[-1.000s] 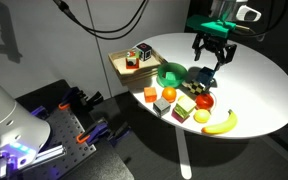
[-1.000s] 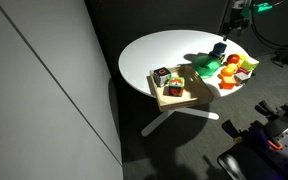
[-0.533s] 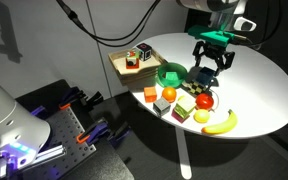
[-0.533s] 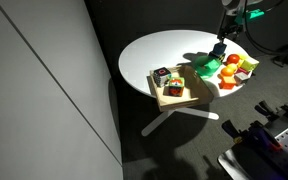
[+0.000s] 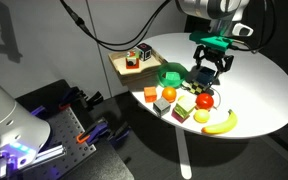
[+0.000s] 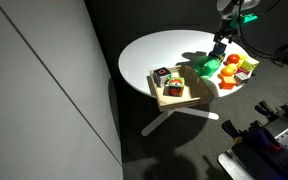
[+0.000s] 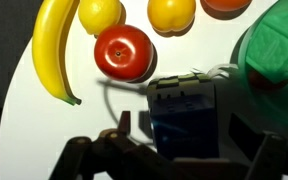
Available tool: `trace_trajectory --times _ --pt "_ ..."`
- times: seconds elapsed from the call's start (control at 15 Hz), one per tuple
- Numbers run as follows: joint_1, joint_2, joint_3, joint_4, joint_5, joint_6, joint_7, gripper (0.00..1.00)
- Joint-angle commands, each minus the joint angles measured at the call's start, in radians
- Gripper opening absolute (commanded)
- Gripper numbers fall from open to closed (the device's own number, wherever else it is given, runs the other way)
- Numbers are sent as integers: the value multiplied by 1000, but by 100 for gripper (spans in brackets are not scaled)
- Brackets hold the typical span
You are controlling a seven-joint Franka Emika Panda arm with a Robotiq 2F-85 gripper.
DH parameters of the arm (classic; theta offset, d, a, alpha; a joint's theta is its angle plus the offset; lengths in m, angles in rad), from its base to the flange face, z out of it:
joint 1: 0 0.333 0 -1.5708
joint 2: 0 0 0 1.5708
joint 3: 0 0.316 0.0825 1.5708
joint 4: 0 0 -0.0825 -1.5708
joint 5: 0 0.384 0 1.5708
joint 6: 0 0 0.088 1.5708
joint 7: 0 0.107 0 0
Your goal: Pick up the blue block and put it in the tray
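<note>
The black two-fingered gripper [image 5: 210,71] hangs low over the round white table [image 5: 256,92], its jaws spread apart on either side of the small dark-blue cube-shaped block [image 7: 184,115]. In the wrist view the block sits between the fingers on the tabletop, and contact cannot be made out. The block lies just beside the round green bowl [image 5: 171,73], near a red tomato-like fruit [image 7: 124,52] and a yellow banana [image 7: 54,50]. The shallow square tray of light tan wood [image 5: 122,68] stands well apart at the table's edge, beyond the bowl, and holds other small toy blocks.
</note>
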Motion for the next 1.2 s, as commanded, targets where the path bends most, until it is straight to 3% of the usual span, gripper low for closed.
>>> trace_trajectory --times 0.0,0.07,0.2,0.47,1.13 --pt "-6 52 11 82 -26 -31 35 99" --pt "-4 59 10 88 -29 -34 35 74" --pt "-2 69 9 97 -32 -35 39 68" --pt "3 56 6 91 -38 -57 57 36" --pt "27 -89 9 17 -41 -140 82 33"
